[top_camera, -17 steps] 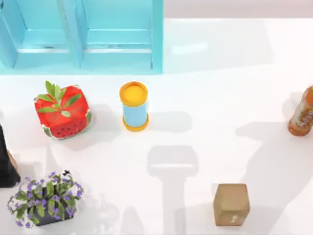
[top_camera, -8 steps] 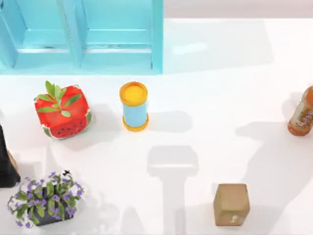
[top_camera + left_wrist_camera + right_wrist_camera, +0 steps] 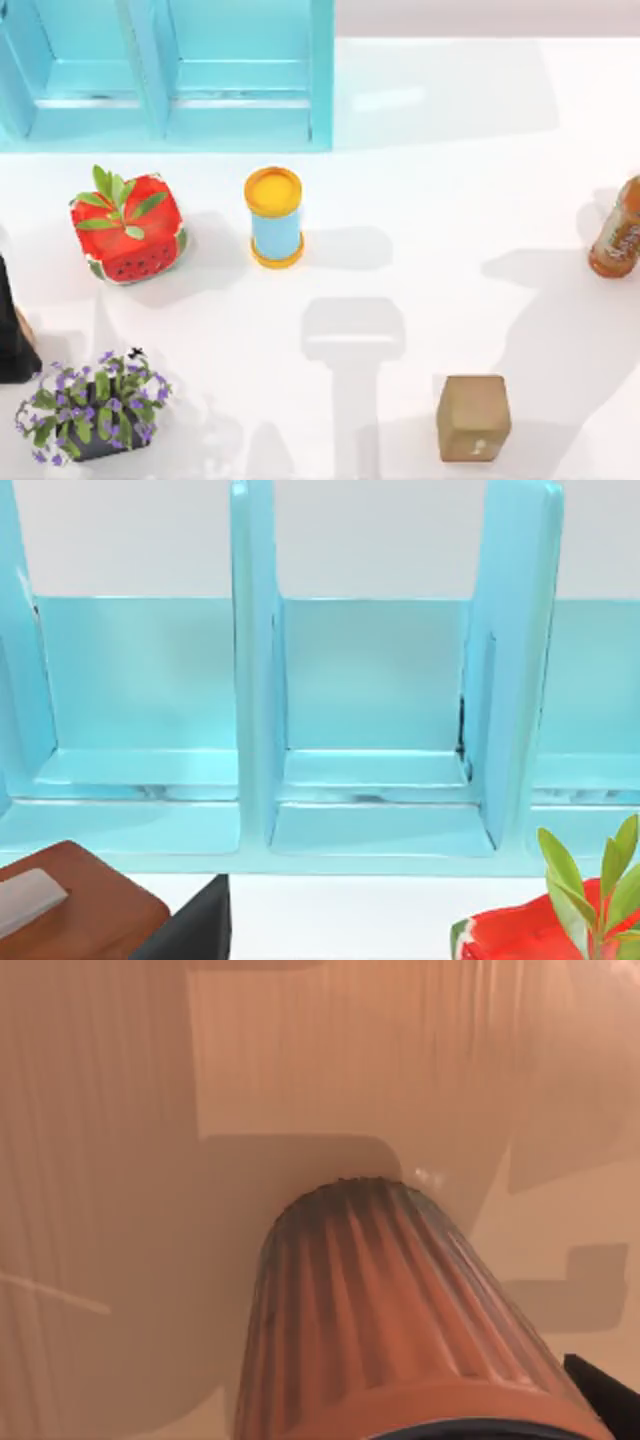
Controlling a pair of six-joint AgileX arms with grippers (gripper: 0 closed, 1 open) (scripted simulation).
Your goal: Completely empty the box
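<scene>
**Blue box stands at the far left, its visible compartments bare**

The blue box (image 3: 320, 90) sits at the far left of the white surface (image 3: 450, 180), with its open compartments facing the near side. In the left wrist view the box (image 3: 250, 680) shows upright dividers and pale floors with nothing lying on them (at least in the compartments that can be seen).

Just near of the box stands a red watermelon-patterned pot (image 3: 128, 232) with green leaves. To its right, apart from it, is an upright blue can (image 3: 274, 217) with an orange lid. A pot of purple flowers (image 3: 92, 405) sits at the near left, and a dark object (image 3: 12, 335) is cut off by the left edge beside it. A brown cube (image 3: 472, 417) rests at the near side, right of centre. An orange bottle (image 3: 618, 232) stands at the right edge, well apart from everything else.

The right wrist view looks closely along the ribbed orange bottle (image 3: 400, 1300). The left wrist view also catches the watermelon-patterned pot (image 3: 510, 935) and a brown block (image 3: 70, 905) with a grey strip.

Whether the left end effector or the right end effector is wide or narrow cannot be told.
</scene>
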